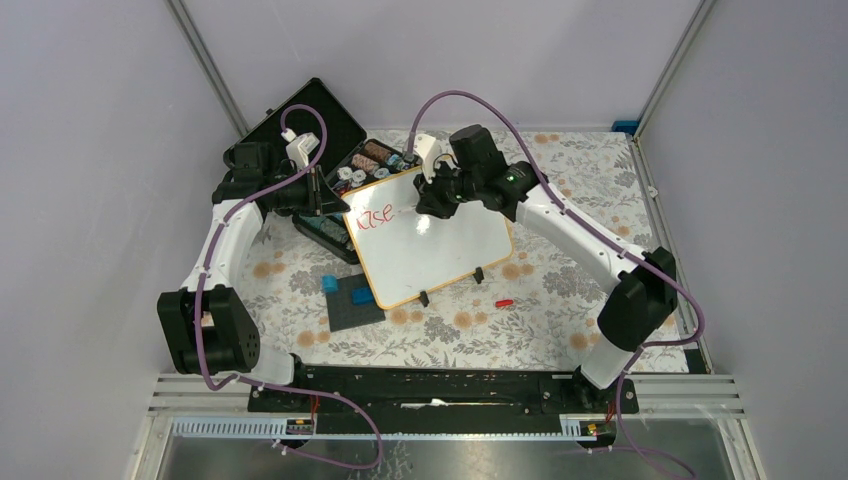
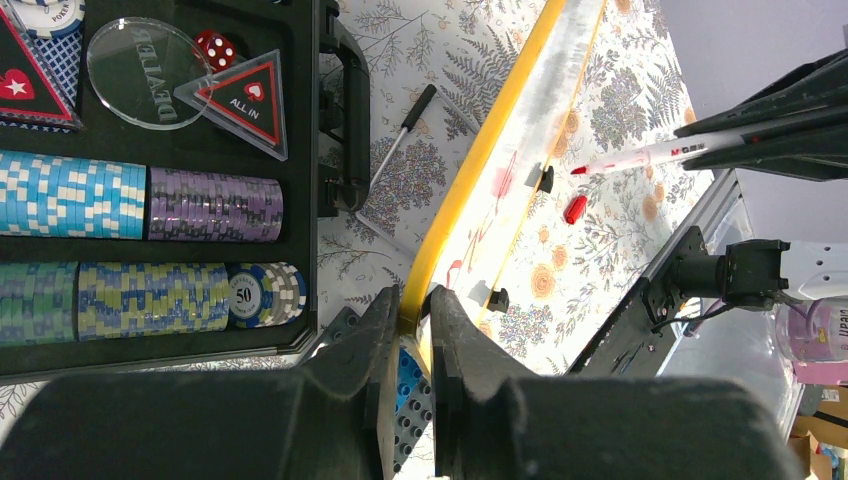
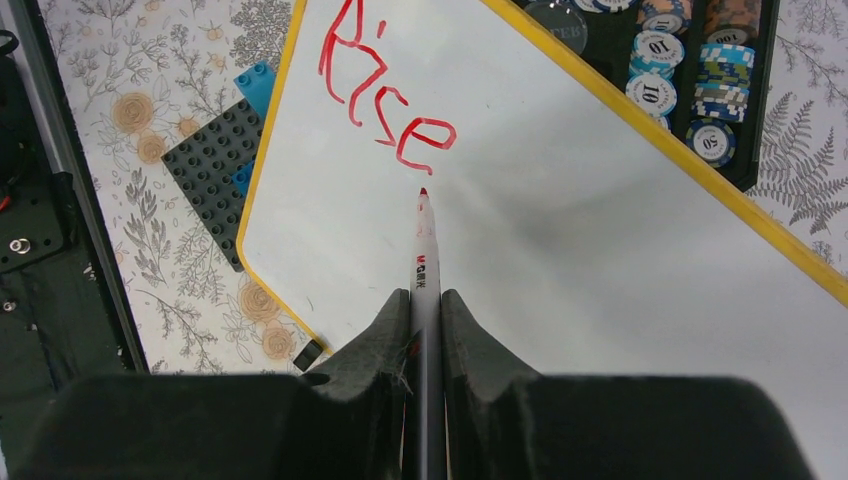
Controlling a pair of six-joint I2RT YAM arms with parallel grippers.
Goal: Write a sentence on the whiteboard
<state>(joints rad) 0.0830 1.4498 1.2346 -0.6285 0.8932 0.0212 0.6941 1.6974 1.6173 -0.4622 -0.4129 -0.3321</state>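
Nearest you, a red cap point(image 1: 504, 301) lies on the table just in front of the board's feet. A grey plate point(image 1: 352, 305) with blue blocks sits by the board's near left corner. The whiteboard point(image 1: 440, 240) is at mid-table.

Your left gripper point(image 2: 415, 305) pinches the board's frame at the left edge, steadying it. Your right gripper point(image 3: 425, 305) is pressed together on a red marker point(image 3: 424, 250). Its tip points at bare white just past the last letter of the sentence point(image 3: 385, 100), which reads only "Rise", high in the left corner. You cannot tell from these views whether the tip touches the surface.

I'd judge you are between words: one written, the rest to come. The next move calls for a small gap to the right of the "e". Then use light, even pressure so the board doesn't shift in the left grip.

Behind the board, a chip case point(image 1: 310, 125) lies open.
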